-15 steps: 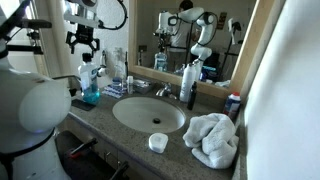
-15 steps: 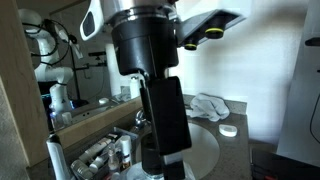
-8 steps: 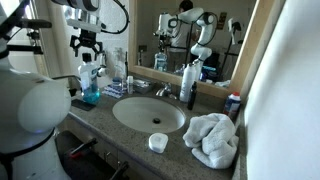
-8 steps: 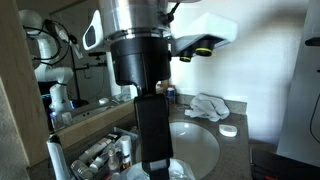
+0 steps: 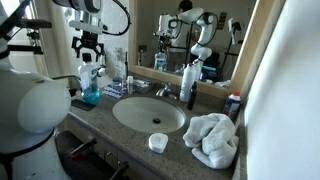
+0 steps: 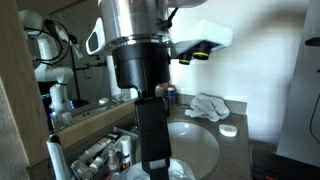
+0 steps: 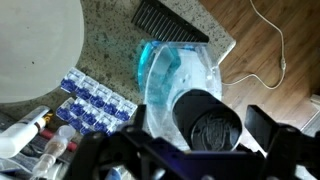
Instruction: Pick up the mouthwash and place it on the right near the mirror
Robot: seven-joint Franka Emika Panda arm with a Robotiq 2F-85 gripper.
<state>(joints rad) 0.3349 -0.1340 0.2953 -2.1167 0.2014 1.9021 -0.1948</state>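
Note:
The mouthwash (image 5: pixel 88 88) is a clear bottle of blue liquid standing on the counter left of the sink and of the wood-framed mirror (image 5: pixel 252 45). My gripper (image 5: pixel 88 52) hangs straight above it, open. In the wrist view I look down on the bottle (image 7: pixel 170 75). Its round cap looks dark there and sits between my two spread fingers (image 7: pixel 199 123), which do not touch it. In an exterior view my arm (image 6: pixel 150 110) fills the middle and hides the bottle.
The oval sink (image 5: pixel 148 113) is mid-counter with a faucet (image 5: pixel 162 90) behind it. A slim dark bottle (image 5: pixel 192 95), a red-and-blue can (image 5: pixel 232 103), a white towel (image 5: pixel 212 138) and a small white container (image 5: pixel 157 142) lie to the right. Blue packets (image 7: pixel 95 100) lie beside the mouthwash.
My gripper has come down a little over the mouthwash and the wrist has turned. The bottle has not moved.

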